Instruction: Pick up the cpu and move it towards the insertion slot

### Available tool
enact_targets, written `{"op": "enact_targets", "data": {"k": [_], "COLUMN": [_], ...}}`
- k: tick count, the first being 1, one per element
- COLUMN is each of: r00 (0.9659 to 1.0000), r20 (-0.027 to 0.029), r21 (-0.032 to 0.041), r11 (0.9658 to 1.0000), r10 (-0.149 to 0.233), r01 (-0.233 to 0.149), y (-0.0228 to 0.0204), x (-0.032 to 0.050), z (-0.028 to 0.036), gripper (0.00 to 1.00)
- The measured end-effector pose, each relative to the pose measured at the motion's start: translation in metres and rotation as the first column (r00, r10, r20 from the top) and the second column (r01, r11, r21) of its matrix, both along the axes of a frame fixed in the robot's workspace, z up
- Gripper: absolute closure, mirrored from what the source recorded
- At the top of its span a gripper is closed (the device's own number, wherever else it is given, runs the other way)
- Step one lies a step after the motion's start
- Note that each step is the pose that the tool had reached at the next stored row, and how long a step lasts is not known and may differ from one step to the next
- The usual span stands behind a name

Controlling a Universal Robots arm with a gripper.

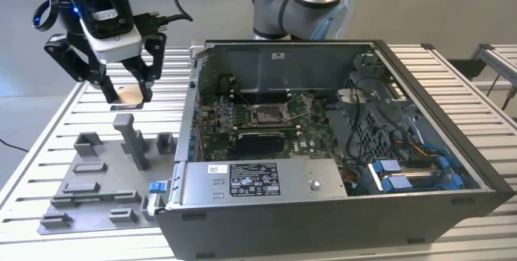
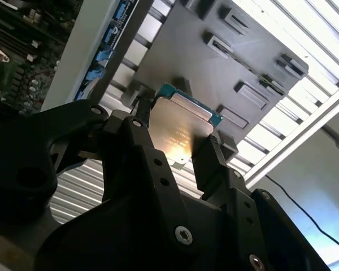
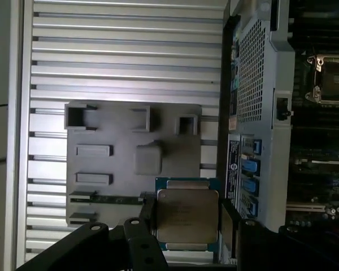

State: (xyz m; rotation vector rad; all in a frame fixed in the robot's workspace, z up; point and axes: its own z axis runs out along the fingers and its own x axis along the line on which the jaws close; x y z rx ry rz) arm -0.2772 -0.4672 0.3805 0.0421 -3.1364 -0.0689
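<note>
Black gripper [image 2: 178,149] clamps the cpu [image 2: 181,127], lifted above the grey fixture plate [image 1: 97,176]. Carry phase: the insertion slot [image 1: 267,114] sits well apart, inside the case.

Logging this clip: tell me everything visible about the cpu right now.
The cpu is a flat square chip with a silvery metal lid and a blue-green edge in both wrist views; the lid looks tan in the exterior view. The gripper is shut on it, black fingers pressing opposite edges. It hangs clear of the grey fixture plate on the slatted table, outside the open computer case, away from the insertion slot.
</note>
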Motion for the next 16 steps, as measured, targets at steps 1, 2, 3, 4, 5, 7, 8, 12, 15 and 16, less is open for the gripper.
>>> {"op": "enact_targets", "data": {"k": [1, 2, 3, 4, 5, 7, 8, 12, 15, 16], "r00": [1.0, 1.0, 1.0, 1.0, 1.0, 1.0, 1.0, 1.0, 1.0, 1.0], "r20": [0.0, 0.0, 0.0, 0.0, 0.0, 0.0, 0.0, 0.0, 0.0, 0.0], "r21": [0.0, 0.0, 0.0, 0.0001, 0.0, 0.0, 0.0, 0.0, 0.0, 0.0], "r11": [1.0, 1.0, 1.0, 1.0, 1.0, 1.0, 1.0, 1.0, 1.0, 1.0], "r10": [0.0, 0.0, 0.0, 0.0, 0.0, 0.0, 0.0, 0.0, 0.0, 0.0], "r01": [0.0, 0.0, 0.0, 0.0, 0.0, 0.0, 0.0, 0.0, 0.0, 0.0], "y": [0.0, 0.0, 0.0, 0.0, 0.0, 0.0, 0.0, 0.0, 0.0, 0.0], "x": [0.0024, 0.0048, 0.0073, 0.0102, 0.0132, 0.0199, 0.0236, 0.0412, 0.0548, 0.0596], "z": [0.0, 0.0, 0.0, 0.0, 0.0, 0.0, 0.0, 0.0, 0.0, 0.0], "gripper": [1.0, 1.0, 1.0, 1.0, 1.0, 1.0, 1.0, 1.0, 1.0, 1.0]}}
